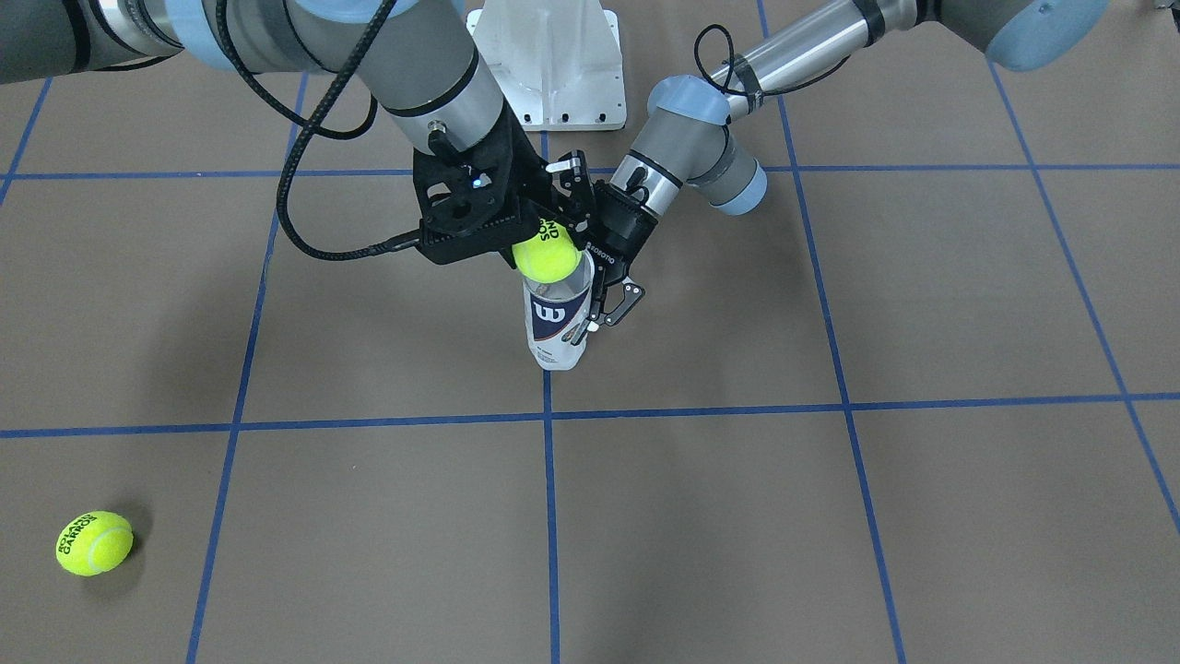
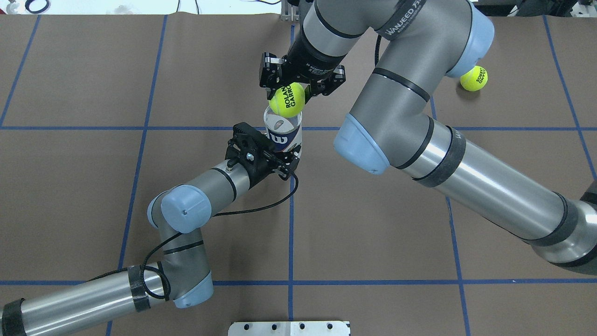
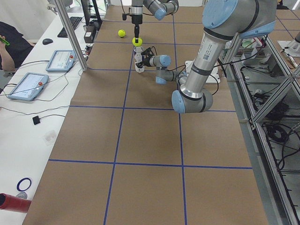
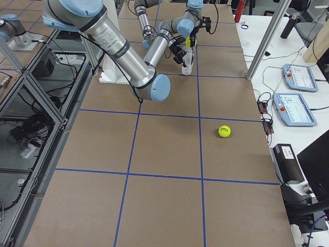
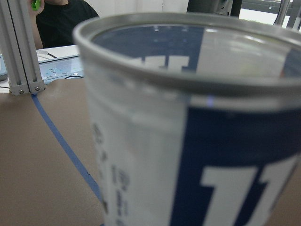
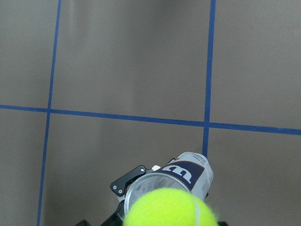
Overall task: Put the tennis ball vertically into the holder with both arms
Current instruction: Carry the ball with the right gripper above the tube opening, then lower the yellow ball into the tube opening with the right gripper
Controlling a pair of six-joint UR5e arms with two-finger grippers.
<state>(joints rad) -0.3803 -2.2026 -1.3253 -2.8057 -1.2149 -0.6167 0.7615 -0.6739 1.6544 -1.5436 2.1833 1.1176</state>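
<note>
Right gripper (image 2: 291,93): I'm clenching the tennis ball (image 2: 285,101), upper centre, over the mouth.
Left gripper (image 2: 285,158): I'm clasping the holder (image 2: 283,135) upright.
Remaining: lowering, releasing.

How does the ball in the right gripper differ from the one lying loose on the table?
The gripped ball is clamped in the right gripper over the holder; the loose ball rests on the table, untouched. The gripped ball is raised; the loose ball sits far off to the robot's right. Both are yellow-green with black lettering.
</note>
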